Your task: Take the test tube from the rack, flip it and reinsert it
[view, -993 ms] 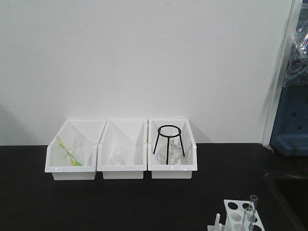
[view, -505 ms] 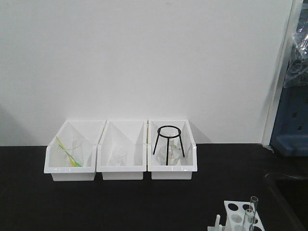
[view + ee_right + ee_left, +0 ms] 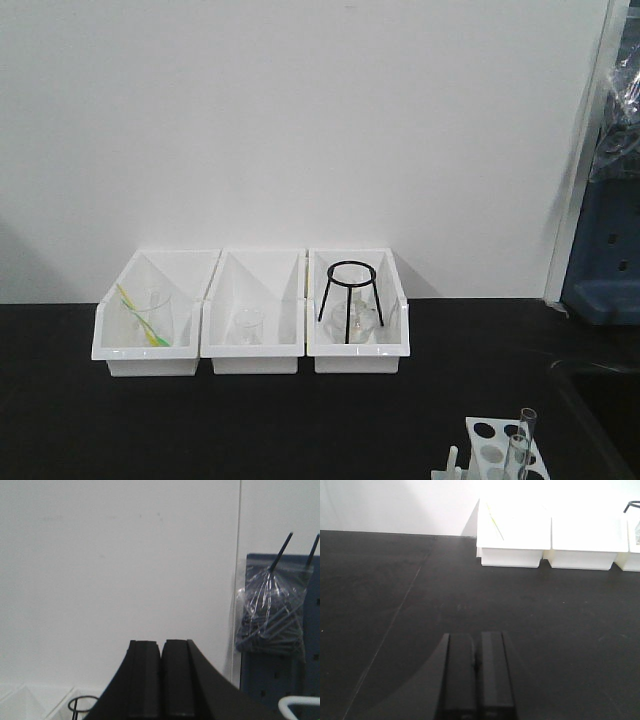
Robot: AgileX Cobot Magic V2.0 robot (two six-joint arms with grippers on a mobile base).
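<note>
Tube (image 3: pixel 526 428) stands upright beside a second tube (image 3: pixel 517 456) in rack (image 3: pixel 487 441), near right. Left gripper (image 3: pixel 476 639) and right gripper (image 3: pixel 161 645) are fully closed and empty. Neither tube has moved in the last second, so the pick has probably not started.

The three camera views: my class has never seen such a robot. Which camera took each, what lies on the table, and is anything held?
A two-armed robot. The front view looks across a black table at three white bins by a wall; the right one holds a black tripod stand. At the bottom edge stands the white rack with two clear test tubes in it. The other pictures come from wrist cameras: the left gripper over the table, the right gripper facing the wall. Both are shut, holding nothing.
</note>
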